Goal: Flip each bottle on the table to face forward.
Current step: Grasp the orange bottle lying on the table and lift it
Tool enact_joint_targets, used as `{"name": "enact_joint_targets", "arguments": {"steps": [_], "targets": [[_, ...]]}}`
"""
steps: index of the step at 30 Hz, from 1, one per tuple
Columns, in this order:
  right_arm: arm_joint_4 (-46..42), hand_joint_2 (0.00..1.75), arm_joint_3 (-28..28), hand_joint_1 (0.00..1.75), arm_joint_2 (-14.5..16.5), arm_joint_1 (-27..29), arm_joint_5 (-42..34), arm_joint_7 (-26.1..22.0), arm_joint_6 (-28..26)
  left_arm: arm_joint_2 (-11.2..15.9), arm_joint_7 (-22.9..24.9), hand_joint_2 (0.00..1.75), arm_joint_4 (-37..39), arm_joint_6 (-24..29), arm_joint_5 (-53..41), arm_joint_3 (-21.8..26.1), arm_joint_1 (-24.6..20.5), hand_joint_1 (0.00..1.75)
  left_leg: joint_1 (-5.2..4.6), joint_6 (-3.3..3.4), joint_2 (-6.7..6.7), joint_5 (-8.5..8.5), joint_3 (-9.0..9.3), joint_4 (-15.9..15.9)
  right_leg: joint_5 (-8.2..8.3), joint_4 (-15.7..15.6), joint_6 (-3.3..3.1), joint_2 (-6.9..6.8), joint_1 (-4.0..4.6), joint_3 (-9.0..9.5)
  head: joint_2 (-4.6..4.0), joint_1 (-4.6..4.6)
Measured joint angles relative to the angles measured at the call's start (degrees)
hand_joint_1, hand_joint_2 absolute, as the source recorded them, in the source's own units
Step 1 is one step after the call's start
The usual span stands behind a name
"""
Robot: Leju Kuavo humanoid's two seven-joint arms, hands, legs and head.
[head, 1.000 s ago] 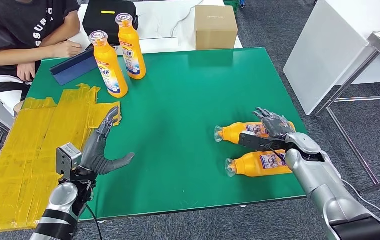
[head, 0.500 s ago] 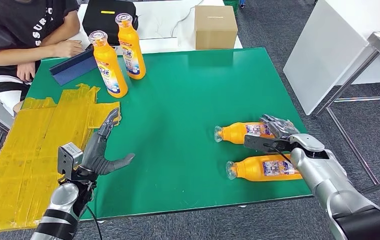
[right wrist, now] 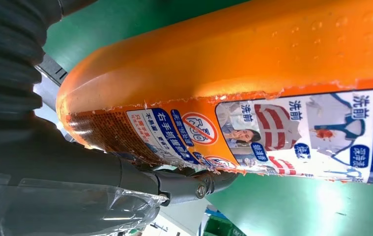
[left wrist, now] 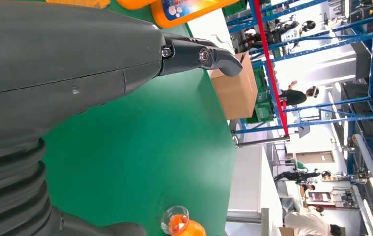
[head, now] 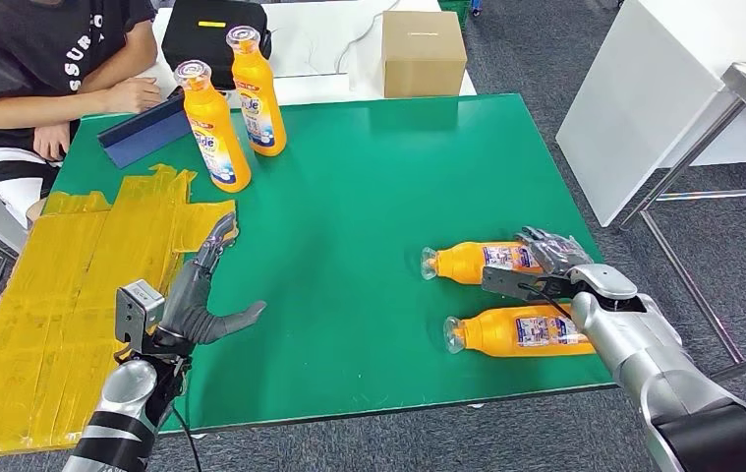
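On the green table (head: 369, 216), near its right edge, the robot's right hand (head: 545, 265) is open at the base end of the farther of 2 lying bottles (head: 477, 261), fingers over its far side and thumb under its near side; the right wrist view shows orange plastic and a back label close to the fingers. That looks like a grip about to be taken to lift or roll the bottle so its front shows. Just beside it, closer to the robot, the second lying bottle (head: 511, 329) waits with its cap toward the table's middle, back label up, likely next in line.

At the far left corner, 2 upright bottles (head: 216, 128) stand side by side, front labels toward the robot, apparently already turned. That makes 4 bottles in all.

Over the near left of the table, the left hand (head: 197, 305) hovers with fingers spread and holding nothing, well apart from every bottle, seemingly kept clear. 1 person (head: 34, 59) sits at the far left corner, and 1 cardboard box (head: 423, 51) stands beyond the table.
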Motion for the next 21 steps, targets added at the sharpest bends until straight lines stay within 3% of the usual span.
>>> {"name": "enact_joint_targets", "arguments": {"steps": [3,7,8,9,12,13,21], "targets": [[0.26,1.75,0.11,0.00,0.02,-0.08,0.49,0.67,-0.36,0.00,0.01,1.75,0.02,0.00,0.00,0.00,-0.03,0.00,0.00,0.00,0.00,0.00,0.00,0.00,0.00,0.00,0.00,0.00,0.00,0.00,0.00,0.01],[0.97,1.75,0.63,0.00,0.31,-0.32,3.30,4.94,-2.33,-0.15,0.24,1.75,0.12,0.19,0.00,0.00,-0.05,0.00,0.00,0.00,0.00,0.00,0.00,0.00,0.00,0.00,0.00,0.00,0.00,0.01,0.00,0.00],[1.22,1.75,0.75,0.08,0.43,-0.42,4.03,6.02,-3.00,-0.26,0.28,1.75,0.21,0.31,0.00,0.00,-0.05,0.00,0.00,0.00,0.00,0.00,0.00,0.00,0.00,0.00,0.00,0.00,0.00,0.01,0.00,0.01],[1.51,1.75,0.90,0.41,0.56,-0.49,4.94,7.16,-3.90,-0.37,0.32,1.75,0.33,0.42,0.00,0.00,-0.04,0.00,0.00,0.00,0.00,0.00,0.00,0.00,0.00,0.00,0.00,0.00,0.00,0.01,0.00,0.01],[2.57,1.75,1.77,1.62,1.06,-0.58,9.08,12.14,-8.63,-0.74,0.51,1.75,0.72,0.62,-0.01,0.00,-0.03,0.00,0.00,0.00,0.00,0.00,-0.01,0.00,0.00,0.00,0.00,0.00,0.00,0.01,0.00,0.00],[2.91,1.75,1.99,1.74,1.25,-0.58,9.96,13.28,-10.25,-0.86,0.59,1.75,0.84,0.66,-0.03,0.00,-0.02,0.00,0.00,0.00,0.00,0.00,-0.01,0.00,0.00,0.00,0.00,0.00,0.00,0.01,0.00,-0.01],[4.19,1.75,1.44,1.75,2.41,-0.54,10.85,12.17,-14.92,-1.44,0.95,1.75,1.48,0.76,-0.10,0.00,0.06,0.00,0.01,0.00,0.00,0.00,0.00,0.00,0.00,0.00,0.00,0.00,0.01,0.00,0.00,0.00]]}}
